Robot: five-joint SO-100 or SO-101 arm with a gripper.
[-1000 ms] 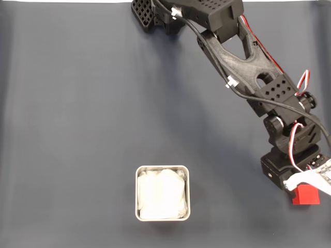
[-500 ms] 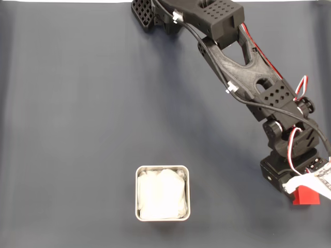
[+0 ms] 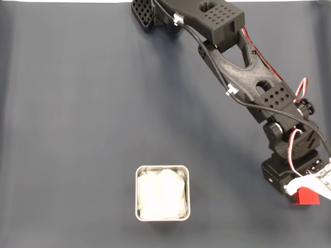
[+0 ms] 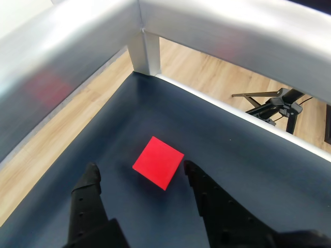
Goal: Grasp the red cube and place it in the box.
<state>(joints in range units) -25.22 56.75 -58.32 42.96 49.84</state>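
Dark mat (image 3: 77, 129) underlies everything. We note the box (image 3: 162, 192) at six o'clock in the fixed view, well apart from the gripper (image 4: 139, 173). Jaws spread wide. The red cube (image 4: 158, 162) rests on the mat between the fingertips, turned corner-on.

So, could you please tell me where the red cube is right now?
The cube lies on the dark mat between the open claw fingers in the wrist view; in the fixed view it sits near the lower right edge, far right of the box.
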